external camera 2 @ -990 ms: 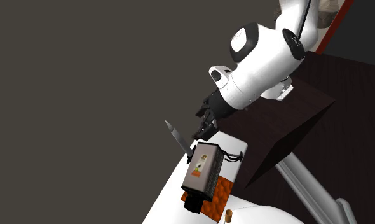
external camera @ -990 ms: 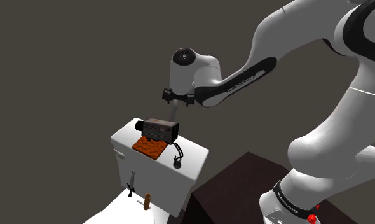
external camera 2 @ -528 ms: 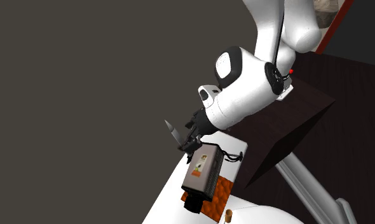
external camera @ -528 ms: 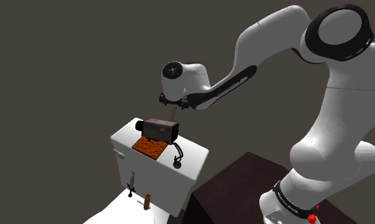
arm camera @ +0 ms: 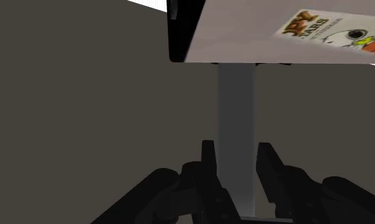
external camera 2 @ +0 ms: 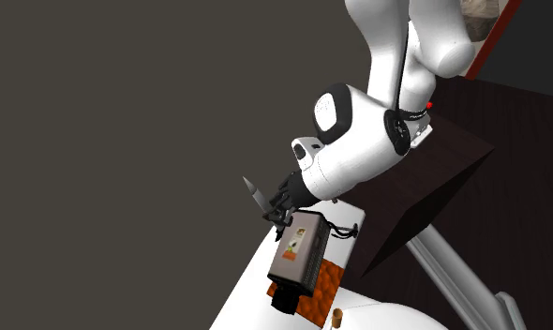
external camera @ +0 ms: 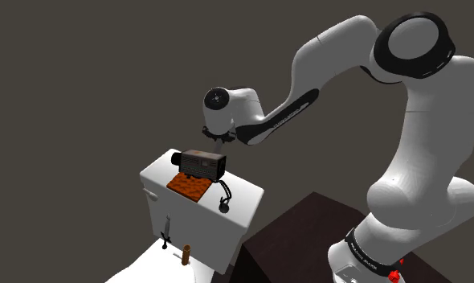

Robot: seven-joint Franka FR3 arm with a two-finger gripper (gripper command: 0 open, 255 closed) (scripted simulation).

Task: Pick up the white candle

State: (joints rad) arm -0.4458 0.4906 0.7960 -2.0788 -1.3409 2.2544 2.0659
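We find the arm arched over the white counter (external camera: pixel 158 172), wrist bent down. The tool (arm camera: pixel 237 147) is narrowly open astride the grey candle (arm camera: pixel 237 108), not clasping it. The candle stands just behind the box (arm camera: pixel 269 32). Against half a second ago, the wrist sits slightly lower and the candle is unmoved.

Cabinet (external camera: pixel 197 229): up and to the left of the stand (external camera: pixel 304 233) in the shoulder view.
Mat (external camera: pixel 187 187): on the cabinet top.
Box (external camera: pixel 202 163): over the mat's far end.
Cable (external camera: pixel 223 198): on the top, just beside the mat, toward the shoulder view's right.
Candle (external camera 2: pixel 254 192): behind the box, by the top's far edge.
Gripper (external camera 2: pixel 275 208): at the candle, above the box.
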